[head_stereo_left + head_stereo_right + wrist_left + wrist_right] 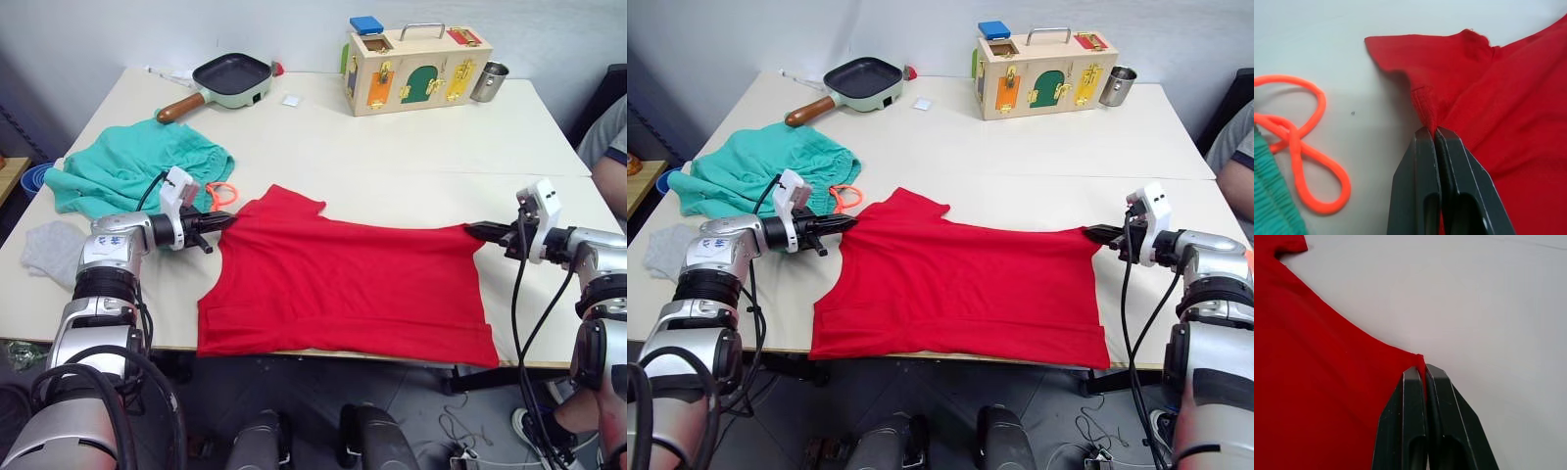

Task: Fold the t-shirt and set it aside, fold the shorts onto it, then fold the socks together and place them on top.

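1. The t-shirt (343, 284) is lying spread across the near half of the pale worktop (411, 147), its near side hanging slightly over the front edge.
2. The left gripper (223, 221) is pinching the red fabric at the shirt's left side, just below a sleeve that is sticking out toward the back of the worktop; in the left wrist view its two black fingers (1418, 186) are pressing together with cloth caught between them.
3. The right gripper (474, 229) is clamping the shirt's far right corner; in the right wrist view its fingers (1410, 426) are closing on a thin sliver of red edge.
4. The cloth between the two grippers is running in a nearly straight, taut line.
5. The shorts (137, 166) are lying crumpled at the left of the worktop, behind the left arm, well apart from the shirt body.
6. Their orange drawstring (221, 192) is trailing in loops on the worktop just beside the left gripper.
7. The socks (49, 250) are sitting at the left front edge, near the left arm.
8. A frying pan (230, 78), a wooden latch box (416, 73) and a metal cup (488, 81) are standing along the back.
9. A person's arm (612, 162) is showing at the right edge.
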Controlling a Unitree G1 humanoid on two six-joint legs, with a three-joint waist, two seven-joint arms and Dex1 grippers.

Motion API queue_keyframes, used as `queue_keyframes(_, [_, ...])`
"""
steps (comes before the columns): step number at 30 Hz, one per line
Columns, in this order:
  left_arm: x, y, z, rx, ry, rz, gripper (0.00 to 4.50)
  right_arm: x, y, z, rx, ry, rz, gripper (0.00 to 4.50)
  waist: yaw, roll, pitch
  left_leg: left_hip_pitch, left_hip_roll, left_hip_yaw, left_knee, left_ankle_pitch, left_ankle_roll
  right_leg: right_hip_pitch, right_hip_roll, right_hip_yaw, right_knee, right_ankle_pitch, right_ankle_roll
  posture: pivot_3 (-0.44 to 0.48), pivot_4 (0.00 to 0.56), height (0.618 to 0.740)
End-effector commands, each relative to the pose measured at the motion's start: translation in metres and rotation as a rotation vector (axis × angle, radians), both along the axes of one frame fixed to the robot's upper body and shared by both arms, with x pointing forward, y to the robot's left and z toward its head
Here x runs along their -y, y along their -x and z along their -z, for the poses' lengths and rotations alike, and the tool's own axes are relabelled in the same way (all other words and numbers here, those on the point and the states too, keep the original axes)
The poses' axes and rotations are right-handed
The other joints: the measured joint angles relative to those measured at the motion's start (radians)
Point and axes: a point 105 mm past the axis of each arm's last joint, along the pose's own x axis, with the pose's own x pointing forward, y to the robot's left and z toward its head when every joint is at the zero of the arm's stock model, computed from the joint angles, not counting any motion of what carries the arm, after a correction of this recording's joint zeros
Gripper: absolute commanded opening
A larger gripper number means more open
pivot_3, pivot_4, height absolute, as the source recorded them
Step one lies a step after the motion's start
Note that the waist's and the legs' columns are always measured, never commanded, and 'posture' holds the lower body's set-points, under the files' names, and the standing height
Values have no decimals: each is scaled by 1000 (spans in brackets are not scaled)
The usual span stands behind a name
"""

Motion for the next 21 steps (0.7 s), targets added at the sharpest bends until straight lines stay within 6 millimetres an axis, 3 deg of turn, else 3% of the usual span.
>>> queue_keyframes(1, [-5,0,-10,47,-40,-5,29,10,4,-9,52,30,5,0,0,0,0,0,0,0,0,0,0,0,0,0,0,0,0,0,150,740])
queue_keyframes(13, [-10,5,10,18,-116,-24,29,8,20,29,-2,76,-42,0,0,0,0,0,0,0,1,0,0,0,0,0,1,0,0,0,150,740])
queue_keyframes(18, [-9,5,5,20,-67,-31,29,6,18,26,31,30,-27,0,0,0,0,1,0,0,2,0,0,1,-1,0,2,0,0,0,150,740])
queue_keyframes(19, [-9,5,3,19,-57,-33,448,3,20,23,21,-2,-51,0,0,0,0,1,0,0,2,0,0,1,-1,0,3,0,0,0,150,740])
queue_keyframes(21, [-8,8,-2,4,-36,-13,903,2,23,15,57,-7,-91,668,1,0,0,1,0,0,2,0,0,1,-1,1,3,0,0,0,150,740])
